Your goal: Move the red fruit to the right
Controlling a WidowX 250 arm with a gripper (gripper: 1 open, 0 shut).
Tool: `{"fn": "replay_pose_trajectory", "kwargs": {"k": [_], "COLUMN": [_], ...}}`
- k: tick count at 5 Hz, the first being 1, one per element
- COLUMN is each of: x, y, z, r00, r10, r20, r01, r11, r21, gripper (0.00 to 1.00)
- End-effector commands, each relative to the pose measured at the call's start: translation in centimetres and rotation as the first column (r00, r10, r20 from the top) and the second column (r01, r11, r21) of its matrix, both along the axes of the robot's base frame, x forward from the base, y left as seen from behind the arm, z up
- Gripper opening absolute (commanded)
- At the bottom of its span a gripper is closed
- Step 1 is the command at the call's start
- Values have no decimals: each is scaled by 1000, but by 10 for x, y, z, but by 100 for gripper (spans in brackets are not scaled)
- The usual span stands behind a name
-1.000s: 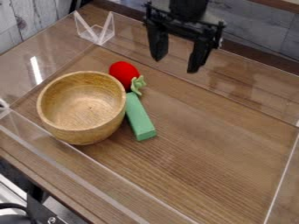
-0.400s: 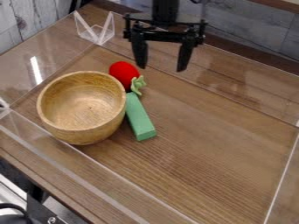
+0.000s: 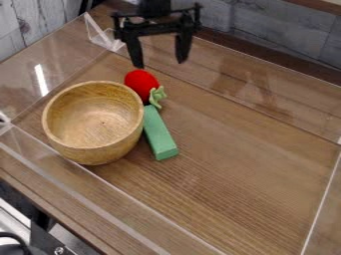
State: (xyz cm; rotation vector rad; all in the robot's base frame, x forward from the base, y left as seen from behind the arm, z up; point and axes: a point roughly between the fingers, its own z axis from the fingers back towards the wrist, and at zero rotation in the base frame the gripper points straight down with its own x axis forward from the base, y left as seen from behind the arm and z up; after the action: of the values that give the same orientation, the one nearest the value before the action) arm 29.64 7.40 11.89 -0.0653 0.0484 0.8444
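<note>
The red fruit (image 3: 142,83) is small, round and bright red with a light-green leafy top at its right side. It rests on the wooden table between the wooden bowl (image 3: 92,122) and the top end of the long green block (image 3: 160,132). My gripper (image 3: 160,55) hangs above and just behind the fruit, apart from it. Its two dark fingers point down, spread apart with nothing between them.
Clear acrylic walls (image 3: 200,230) ring the table. A clear folded stand (image 3: 107,33) sits at the back left. Bare wood (image 3: 253,129) lies to the right of the fruit and block.
My gripper has moved left across the back of the table, from the upper right to above the red fruit. It has stayed open. The fruit, bowl and block have not moved.
</note>
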Motion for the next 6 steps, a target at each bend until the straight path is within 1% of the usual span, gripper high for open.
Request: {"fn": "replay_pose_trajectory", "kwargs": {"k": [1, 2, 3, 4, 5, 6], "x": [8, 2, -4, 4, 14, 19], "y": [20, 22, 22, 35, 48, 39], "z": [8, -2, -13, -24, -33, -43], "r00": [997, 987, 971, 954, 931, 925], "r10": [61, 148, 231, 294, 357, 371], "r20": [55, 56, 54, 63, 69, 77], "r01": [-62, -149, -233, -296, -360, -374], "r11": [998, 988, 972, 954, 933, 927], "r21": [19, 25, 34, 34, 30, 31], "gripper": [100, 100, 100, 100, 100, 100]}}
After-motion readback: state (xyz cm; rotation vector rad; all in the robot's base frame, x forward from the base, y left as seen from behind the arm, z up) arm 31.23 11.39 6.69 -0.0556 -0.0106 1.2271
